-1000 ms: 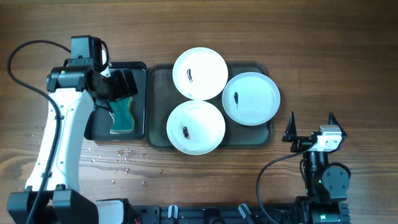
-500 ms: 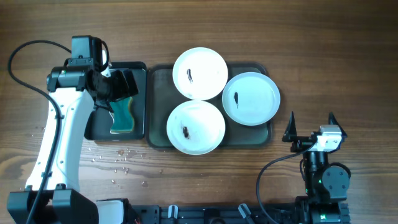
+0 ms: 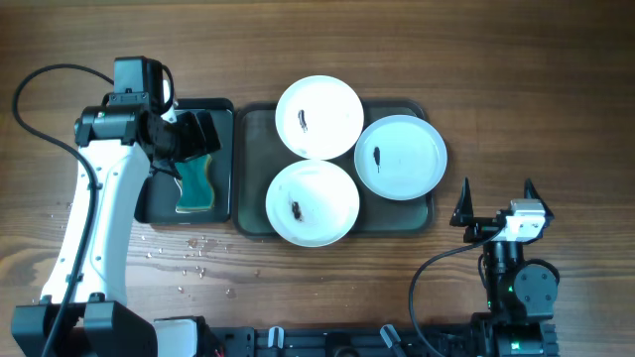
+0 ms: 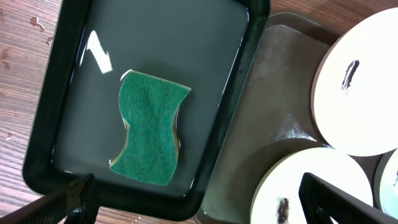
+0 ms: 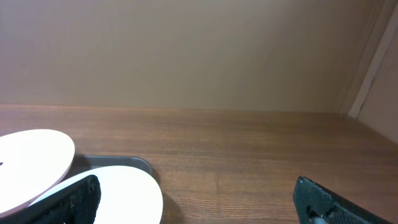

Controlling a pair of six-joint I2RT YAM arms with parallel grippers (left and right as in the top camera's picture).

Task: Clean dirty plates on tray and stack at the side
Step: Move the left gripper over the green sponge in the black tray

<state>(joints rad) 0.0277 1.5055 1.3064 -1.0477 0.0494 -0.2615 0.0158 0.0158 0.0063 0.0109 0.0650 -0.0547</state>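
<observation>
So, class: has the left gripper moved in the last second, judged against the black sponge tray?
No. The left gripper hangs over the same upper part of the small black tray, above the green sponge, as before.

Even, soft overhead light in my three views: sharp focus, faint shadows, one white glare streak on the black tray (image 4: pixel 199 68).

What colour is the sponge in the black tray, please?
The wavy sponge is green; left wrist view.
</observation>
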